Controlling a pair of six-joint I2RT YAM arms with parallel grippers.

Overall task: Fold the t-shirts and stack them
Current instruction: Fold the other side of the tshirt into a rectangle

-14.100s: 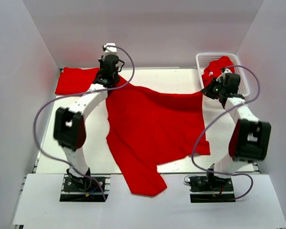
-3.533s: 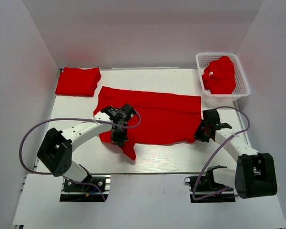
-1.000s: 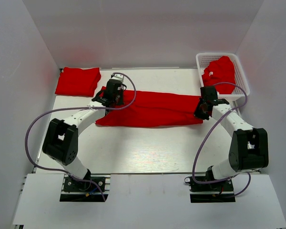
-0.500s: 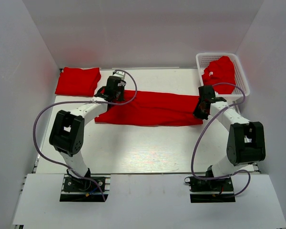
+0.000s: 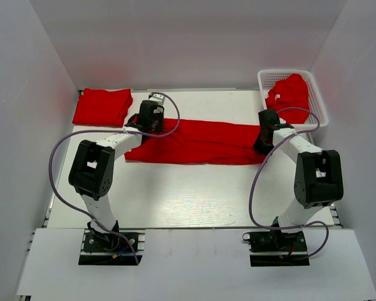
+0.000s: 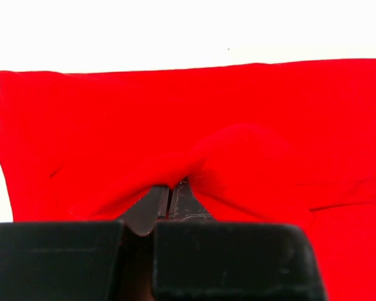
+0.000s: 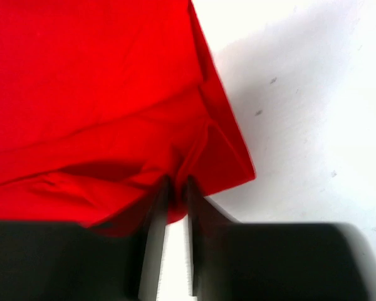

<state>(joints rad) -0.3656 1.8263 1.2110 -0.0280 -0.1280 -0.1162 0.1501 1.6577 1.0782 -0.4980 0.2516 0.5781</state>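
Lengthwise across the middle of the white table [image 5: 194, 194] lay a red t-shirt [image 5: 200, 143], folded into a long band. The left gripper [image 6: 169, 191] sat at its left end, fingers pressed together on a pinched-up ridge of cloth. At the right end, the right gripper [image 7: 173, 185] had its fingers a narrow slit apart, the shirt's corner fold at their tips. A folded t-shirt [image 5: 102, 106] rested in the far left corner, and a crumpled t-shirt [image 5: 291, 91] lay in the white lattice basket [image 5: 319, 106] at the far right.
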